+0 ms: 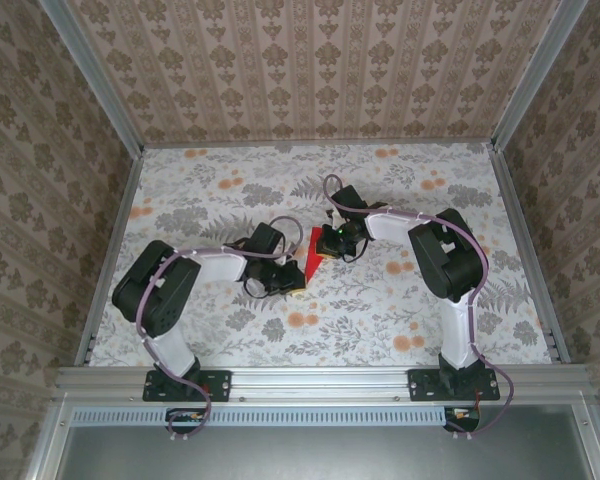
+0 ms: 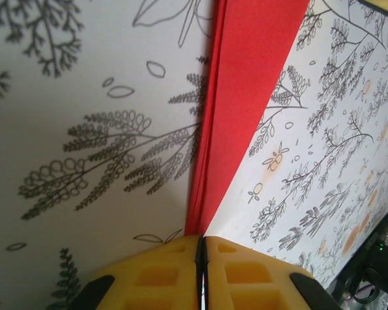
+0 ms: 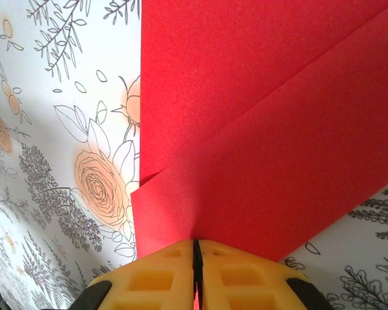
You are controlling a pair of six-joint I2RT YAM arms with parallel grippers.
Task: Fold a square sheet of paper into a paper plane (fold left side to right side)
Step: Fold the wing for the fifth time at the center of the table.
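The square sheet of paper (image 1: 311, 256) is bright red and folded, lying between both grippers on the middle of the table. In the left wrist view the sheet of paper (image 2: 246, 97) runs away from me as a narrow layered strip, nearly edge-on. My left gripper (image 2: 202, 237) is shut on its near tip, the yellow pads (image 2: 161, 271) pressed together. In the right wrist view the sheet of paper (image 3: 271, 129) shows broad overlapping flaps with a diagonal fold edge. My right gripper (image 3: 195, 243) is shut on its lower edge. From above, the left gripper (image 1: 296, 288) and the right gripper (image 1: 331, 243) flank the paper.
The table (image 1: 400, 310) wears a floral cloth and is boxed in by patterned walls (image 1: 310, 70) with metal rails. The two arms bend inward from their bases (image 1: 185, 385) at the near edge.
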